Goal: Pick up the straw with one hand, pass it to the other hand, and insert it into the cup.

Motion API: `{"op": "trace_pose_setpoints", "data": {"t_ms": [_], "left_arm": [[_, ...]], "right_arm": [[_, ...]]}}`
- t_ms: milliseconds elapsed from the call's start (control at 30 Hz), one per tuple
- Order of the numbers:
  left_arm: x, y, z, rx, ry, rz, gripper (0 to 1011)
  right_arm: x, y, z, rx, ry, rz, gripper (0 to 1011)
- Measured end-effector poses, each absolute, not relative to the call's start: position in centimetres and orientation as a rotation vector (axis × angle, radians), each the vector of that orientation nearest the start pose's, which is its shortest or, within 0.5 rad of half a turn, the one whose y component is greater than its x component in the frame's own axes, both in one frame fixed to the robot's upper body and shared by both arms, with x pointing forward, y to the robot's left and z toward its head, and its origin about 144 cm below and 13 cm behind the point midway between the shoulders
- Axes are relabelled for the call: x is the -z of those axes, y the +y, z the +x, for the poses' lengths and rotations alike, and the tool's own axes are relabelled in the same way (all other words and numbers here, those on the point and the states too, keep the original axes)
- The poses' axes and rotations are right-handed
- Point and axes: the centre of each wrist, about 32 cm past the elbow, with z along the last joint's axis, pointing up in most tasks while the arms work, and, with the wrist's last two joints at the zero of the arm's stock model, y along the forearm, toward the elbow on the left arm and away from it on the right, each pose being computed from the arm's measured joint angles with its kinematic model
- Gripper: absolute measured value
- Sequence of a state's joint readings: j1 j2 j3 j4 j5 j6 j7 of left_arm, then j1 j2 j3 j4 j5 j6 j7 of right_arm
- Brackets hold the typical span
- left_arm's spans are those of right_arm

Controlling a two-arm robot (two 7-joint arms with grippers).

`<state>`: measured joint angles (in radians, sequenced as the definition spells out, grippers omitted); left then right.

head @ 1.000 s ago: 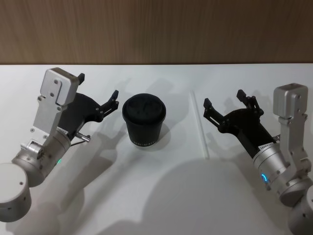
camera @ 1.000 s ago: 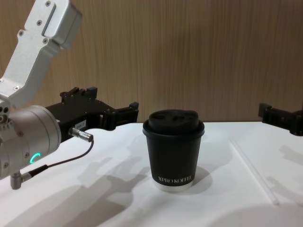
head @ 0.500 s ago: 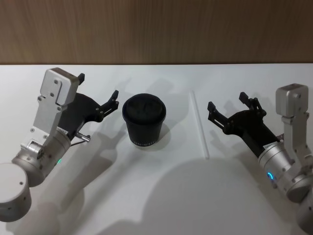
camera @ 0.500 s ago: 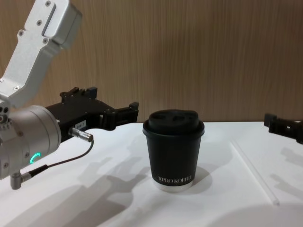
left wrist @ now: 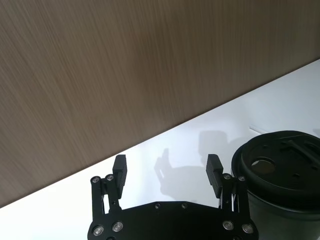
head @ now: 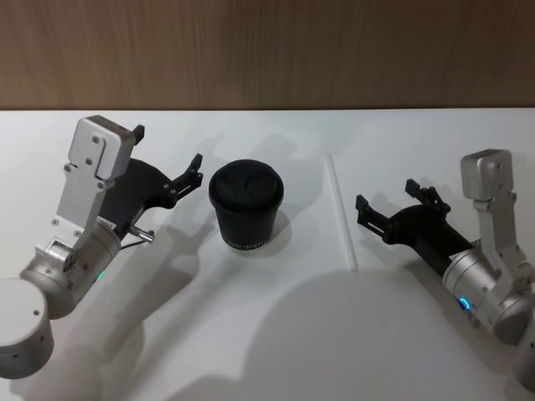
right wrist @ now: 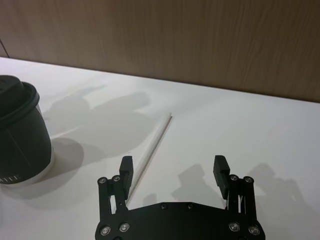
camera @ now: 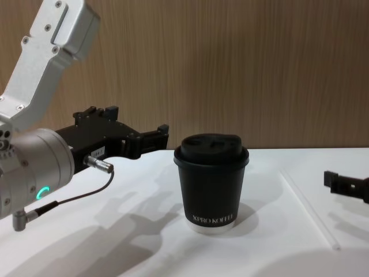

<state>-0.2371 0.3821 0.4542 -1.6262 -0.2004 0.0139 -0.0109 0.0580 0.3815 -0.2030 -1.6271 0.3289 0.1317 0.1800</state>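
Head view: the right gripper (head: 386, 196) hangs over the white table (head: 267, 334) with its fingers spread wide and nothing between them; it points toward the straw (head: 341, 213), which lies flat on the table just right of the cup (head: 246, 205); the nearer fingertip is close to the straw but apart from it. The left gripper (head: 167, 149) is spread just as wide and empty, just left of the cup without touching it.

Left wrist view: the left gripper (left wrist: 167, 165) has bare table in its wide gap; the cup (left wrist: 280, 185) stands just outside one finger, its lid on.

Right wrist view: the right gripper (right wrist: 173, 165) is wide open and holds nothing; the straw (right wrist: 152, 145) runs away from it across the table, its near end just inside one finger (right wrist: 126, 167) and well off the middle of the gap; the cup (right wrist: 20, 135) stands upright farther off.

Chest view: the left gripper (camera: 135, 124) is level with the cup's lid; the right gripper (camera: 346, 186) comes in low at the right edge, near the tabletop.

Against a second ago, the right gripper has dropped from lid height to just above the table; the left gripper, cup and straw have not moved.
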Motion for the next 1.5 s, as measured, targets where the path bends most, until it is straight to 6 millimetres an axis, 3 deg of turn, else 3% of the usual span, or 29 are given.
{"op": "trace_pose_setpoints", "data": {"t_ms": [733,1500], "left_arm": [[-120.4,19.8,49.2,-1.124,-0.268,0.061,1002],[-120.4,19.8,49.2,-1.124,-0.268,0.061,1001]], "right_arm": [[-117.5,-27.8,47.2,1.132,0.073,-0.176,1001],[-118.2,-26.9,46.2,1.060,0.085,-0.234,1001]]}}
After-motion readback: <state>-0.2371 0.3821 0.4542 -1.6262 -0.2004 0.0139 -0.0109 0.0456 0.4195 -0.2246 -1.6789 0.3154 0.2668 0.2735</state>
